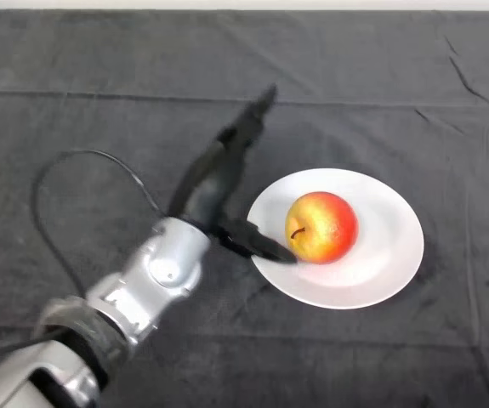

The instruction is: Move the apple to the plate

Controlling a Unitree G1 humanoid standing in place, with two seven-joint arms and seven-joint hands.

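Note:
A red and yellow apple (321, 226) lies on its side on a white plate (389, 246), left of the plate's middle, stem to the left. My left hand (214, 178) is just left of the plate, open. Its fingers (248, 123) point away and to the right, toward the far side of the table. Its thumb (257, 242) reaches right over the plate's left rim and ends close beside the apple; I cannot tell if it touches it. The hand holds nothing.
The table is covered by a dark wrinkled cloth (74, 144). My silver-grey forearm (142, 289) comes in from the lower left.

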